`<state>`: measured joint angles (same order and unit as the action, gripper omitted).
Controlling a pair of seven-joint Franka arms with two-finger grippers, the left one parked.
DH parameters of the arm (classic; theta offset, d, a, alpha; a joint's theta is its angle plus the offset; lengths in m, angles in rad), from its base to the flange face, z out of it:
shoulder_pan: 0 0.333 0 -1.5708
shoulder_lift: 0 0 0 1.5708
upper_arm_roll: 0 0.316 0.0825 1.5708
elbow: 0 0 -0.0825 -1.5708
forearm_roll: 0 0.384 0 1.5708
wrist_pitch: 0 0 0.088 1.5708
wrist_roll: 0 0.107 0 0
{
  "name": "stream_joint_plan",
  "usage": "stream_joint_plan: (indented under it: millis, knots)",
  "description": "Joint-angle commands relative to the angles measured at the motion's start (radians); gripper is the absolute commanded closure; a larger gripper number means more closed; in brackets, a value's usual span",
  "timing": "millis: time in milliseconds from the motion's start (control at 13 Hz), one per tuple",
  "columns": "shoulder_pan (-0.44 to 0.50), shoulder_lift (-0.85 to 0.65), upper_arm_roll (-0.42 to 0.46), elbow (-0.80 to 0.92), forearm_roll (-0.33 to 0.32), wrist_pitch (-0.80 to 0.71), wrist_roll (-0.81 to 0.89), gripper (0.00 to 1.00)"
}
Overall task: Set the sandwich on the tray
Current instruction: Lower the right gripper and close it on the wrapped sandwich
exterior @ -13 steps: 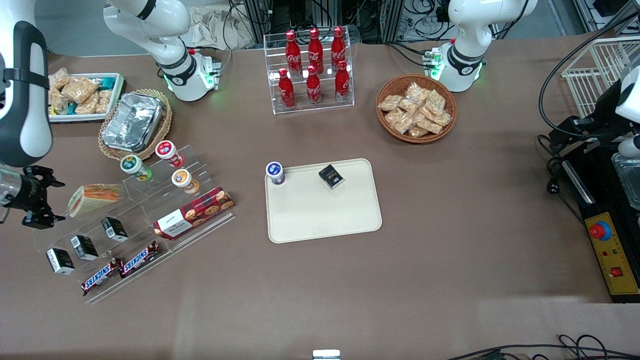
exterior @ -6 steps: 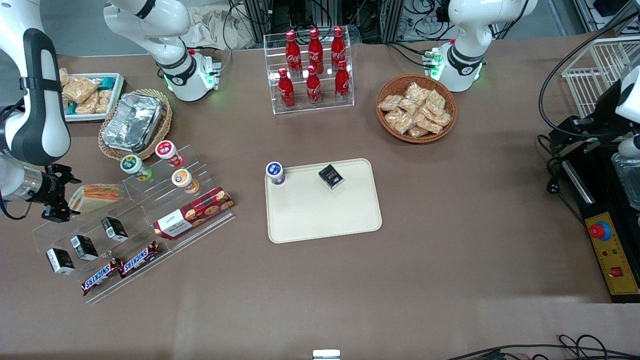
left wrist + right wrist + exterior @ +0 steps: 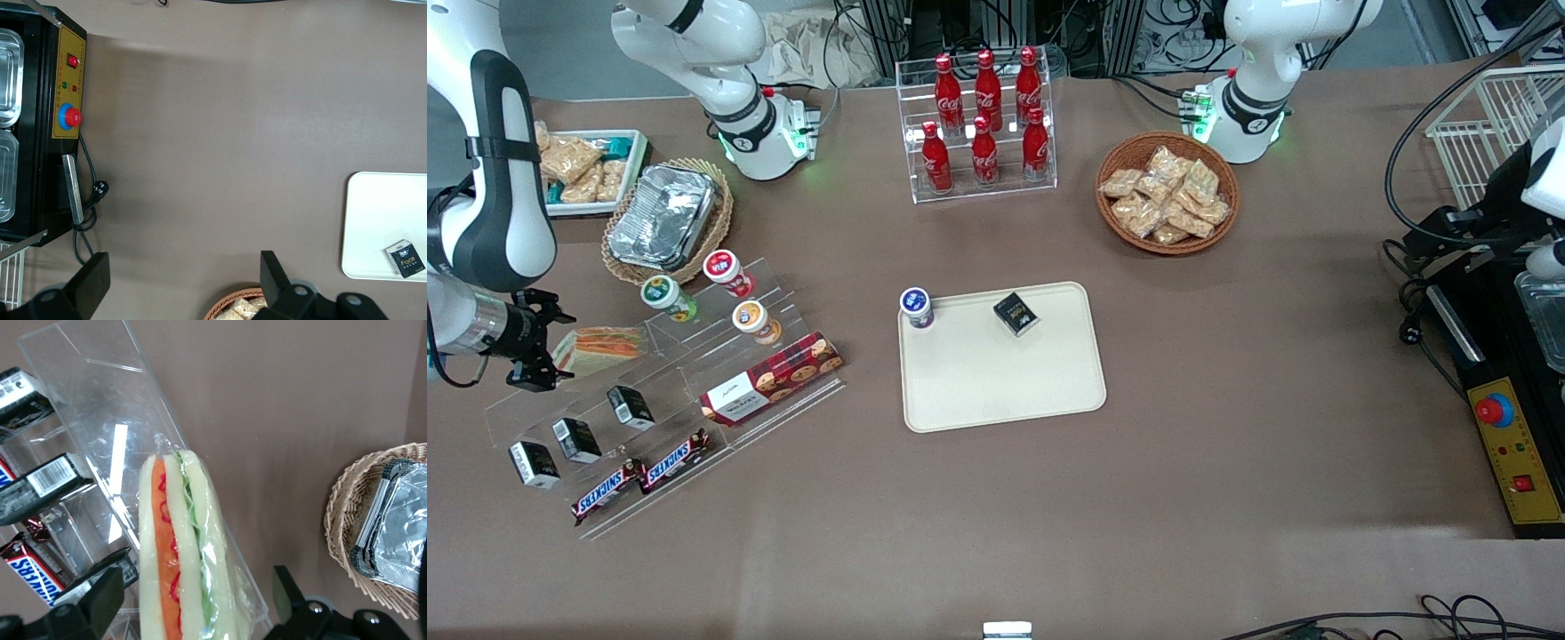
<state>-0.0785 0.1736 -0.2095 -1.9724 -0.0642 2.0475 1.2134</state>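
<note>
Reaching at table's working-arm end: black two-finger gripper [image 3: 538, 347] just beside clear-wrapped triangular wedge sandwich [image 3: 600, 345], jaws spread, one each side of it in the wrist view. Sandwich [image 3: 180, 553] lies on tiered clear acrylic rack [image 3: 667, 391]. Best close across the bread faces, gently; wrap looks slippery. Cream rectangular plastic tray [image 3: 1005, 382] well apart.

Sandwich [image 3: 602, 345] on acrylic stepped rack [image 3: 658, 400] toward working arm's end of table [image 3: 1227, 400]; gripper [image 3: 541, 345] just beside it, fingers [image 3: 90, 607] apart, straddling it. Tray [image 3: 1000, 373] mid-table, well apart, carrying small box [image 3: 1016, 314] and cup [image 3: 916, 308].
</note>
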Motion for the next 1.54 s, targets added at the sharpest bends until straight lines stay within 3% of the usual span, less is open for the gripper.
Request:
stream_joint_plan:
  millis: [0,154,308,462,692,769,1154,1462]
  knots:
    - [-0.004,-0.026,0.005,-0.075,0.015,0.083,0.002,0.01]
    - [-0.001,-0.025,0.007,-0.089,0.017,0.105,0.005,0.03]
    - [0.000,-0.025,0.007,-0.111,0.018,0.135,0.006,0.11]
    - [0.005,-0.028,0.007,-0.128,0.017,0.157,0.003,0.35]
    - [0.008,-0.036,0.012,-0.126,0.017,0.180,-0.018,0.89]
    - [0.009,-0.042,0.019,-0.115,0.015,0.200,-0.049,0.97]
    - [0.009,-0.077,0.082,-0.027,0.018,0.194,-0.331,1.00]
    - [0.022,-0.080,0.156,0.087,0.018,0.022,-0.793,1.00]
